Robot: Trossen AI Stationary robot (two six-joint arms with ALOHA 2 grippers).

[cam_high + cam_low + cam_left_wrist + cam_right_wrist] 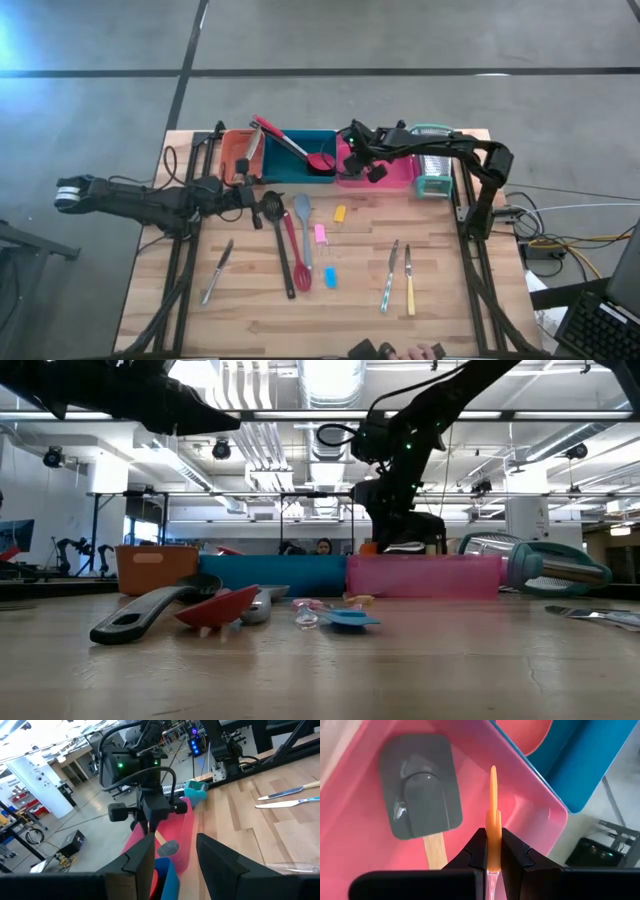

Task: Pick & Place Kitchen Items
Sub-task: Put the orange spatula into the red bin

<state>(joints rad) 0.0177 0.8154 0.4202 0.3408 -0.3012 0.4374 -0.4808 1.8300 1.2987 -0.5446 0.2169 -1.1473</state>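
We see the right pincer (493, 854) above the pink tray (540, 805), clamped tight on a thin orange tool (493, 805) standing on edge. Below it in the tray lies a grey spatula (420, 790) with a wooden handle. The left pincer (172, 851) hangs partly open and empty over the counter (460, 290), where more spoons, knives (409, 280) and small tools lie scattered.

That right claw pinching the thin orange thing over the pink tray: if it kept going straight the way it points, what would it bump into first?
Most likely the floor of the pink tray. The right claw, shut on the orange tool, aims into it, beside the grey spatula lying there. The tool's tip would probably touch first, though depth is hard to judge.
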